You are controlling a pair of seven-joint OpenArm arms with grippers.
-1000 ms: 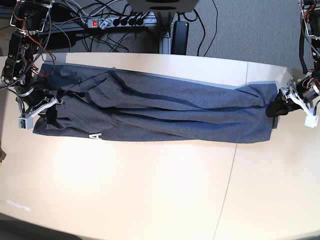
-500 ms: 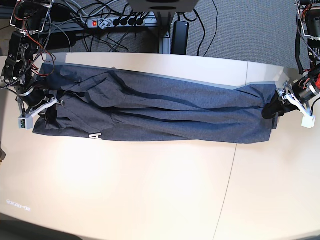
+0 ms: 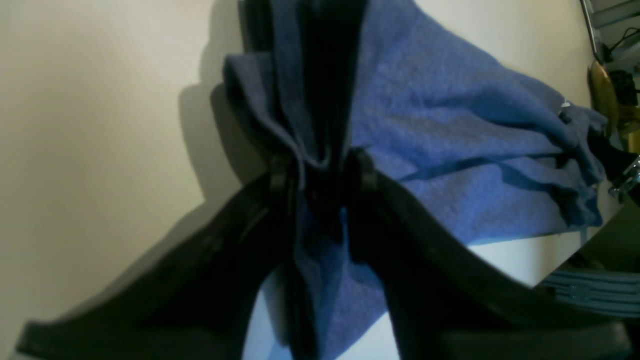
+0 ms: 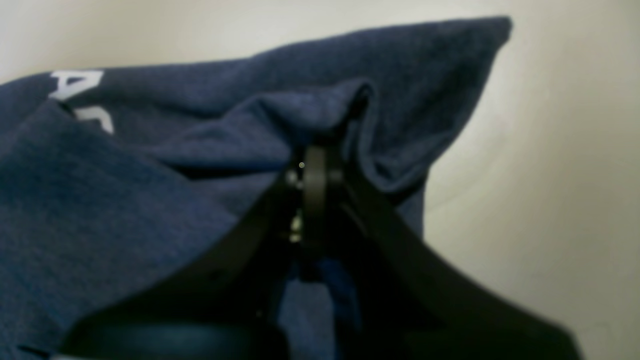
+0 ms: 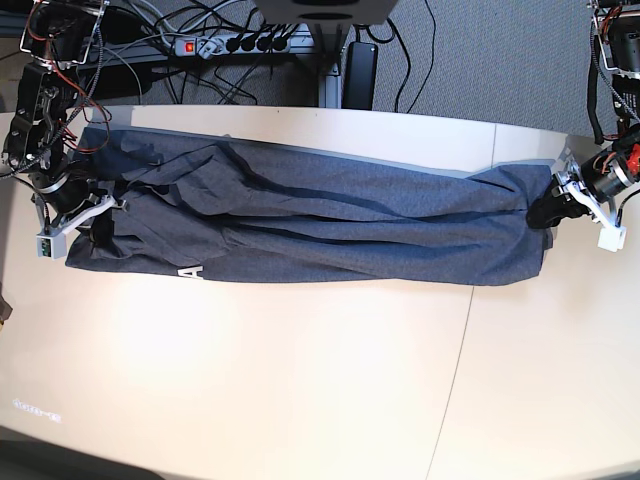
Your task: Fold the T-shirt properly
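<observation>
Jaws first: in the left wrist view the left gripper (image 3: 322,170) is pinched down on a bunched ridge of the T-shirt (image 3: 450,150), cloth gathered and squeezed between both fingers, only a narrow gap left and that gap full of fabric. Rest of the shirt runs away from the pinch across the pale table (image 3: 90,125), creased, lying flat past the grip.

Right wrist view: right gripper (image 4: 314,172) fully closed, fingers meeting, a fold of the T-shirt (image 4: 150,200) caught and peaking up at the tips. White lettering (image 4: 80,97) shows on the cloth, off to the side of the pinch. Blurry, so how many layers are held I can't tell.

Base view: T-shirt (image 5: 320,225) stretched as a long narrow band across the table (image 5: 300,380), towards its far edge. Left gripper (image 5: 556,205) at one short end of the shirt, right gripper (image 5: 100,210) at the other end, by the bit of lettering (image 5: 190,272). Power strip (image 5: 235,42) on the floor beyond the table.

Judgement: both ends gripped, the next fold looks about ready. To do it well, lift both ends together and level, keep the band lightly taut so the wrinkles pull out, bring the edges in line before lowering. Uneven lift would skew the fold.
</observation>
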